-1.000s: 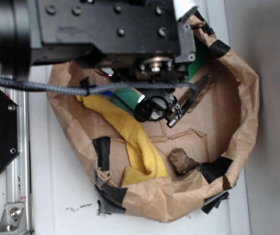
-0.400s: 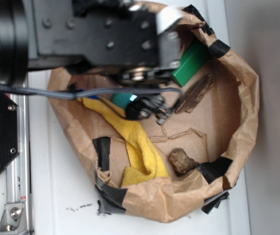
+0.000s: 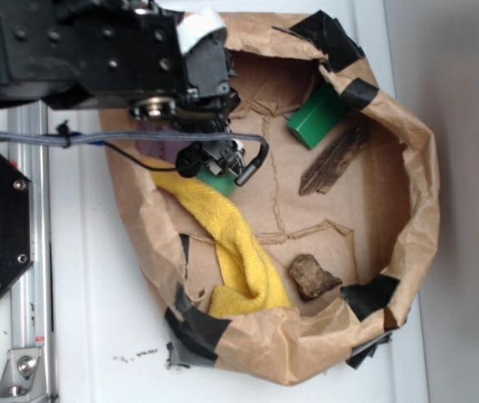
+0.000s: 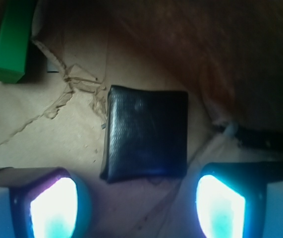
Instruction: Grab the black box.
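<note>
Fingers [image 4: 52,208] of the black robot gripper [image 4: 136,208] are spread wide and empty, evidently to straddle the small glossy black squarish box [image 4: 147,133], which lies flat on crumpled brown paper [image 4: 42,134] just ahead, centred between them; contact appears absent, though the view is dim.

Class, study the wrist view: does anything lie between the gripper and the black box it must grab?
Nothing visible does. The black box lies on bare brown paper just ahead of the open gripper; the green block sits off to one side.

White tabletop [image 3: 88,319] in soft light, grey surface [image 3: 465,168] along its right edge
</note>
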You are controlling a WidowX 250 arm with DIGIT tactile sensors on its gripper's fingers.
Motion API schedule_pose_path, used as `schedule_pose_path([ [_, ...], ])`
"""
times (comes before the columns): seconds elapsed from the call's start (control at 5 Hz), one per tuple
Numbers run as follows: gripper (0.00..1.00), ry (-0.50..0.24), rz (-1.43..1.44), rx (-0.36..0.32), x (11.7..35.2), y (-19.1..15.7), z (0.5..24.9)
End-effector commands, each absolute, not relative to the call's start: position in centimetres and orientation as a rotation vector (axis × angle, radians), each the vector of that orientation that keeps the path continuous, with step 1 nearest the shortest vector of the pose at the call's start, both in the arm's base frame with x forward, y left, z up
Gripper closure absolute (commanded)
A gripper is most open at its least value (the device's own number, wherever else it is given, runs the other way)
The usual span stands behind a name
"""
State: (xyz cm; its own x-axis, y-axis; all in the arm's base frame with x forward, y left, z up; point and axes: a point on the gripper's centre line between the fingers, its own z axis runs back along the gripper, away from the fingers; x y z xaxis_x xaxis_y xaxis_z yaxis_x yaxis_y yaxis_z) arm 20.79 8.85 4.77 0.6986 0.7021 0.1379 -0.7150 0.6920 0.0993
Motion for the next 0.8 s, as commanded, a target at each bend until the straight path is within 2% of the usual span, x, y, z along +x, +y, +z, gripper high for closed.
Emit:
schedule_pose_path([
  [0.0,0.0,-0.041,0.728,0.127,24.27,12.13,3.88],
  [0.2,0.0,-0.018,0.699,0.117,25.0,12.11,3.36],
  [0.4,1.0,-0.028,0.7,0.125,24.76,12.0,3.4],
  [0.6,1.0,-0.032,0.703,0.138,24.62,11.85,3.62],
])
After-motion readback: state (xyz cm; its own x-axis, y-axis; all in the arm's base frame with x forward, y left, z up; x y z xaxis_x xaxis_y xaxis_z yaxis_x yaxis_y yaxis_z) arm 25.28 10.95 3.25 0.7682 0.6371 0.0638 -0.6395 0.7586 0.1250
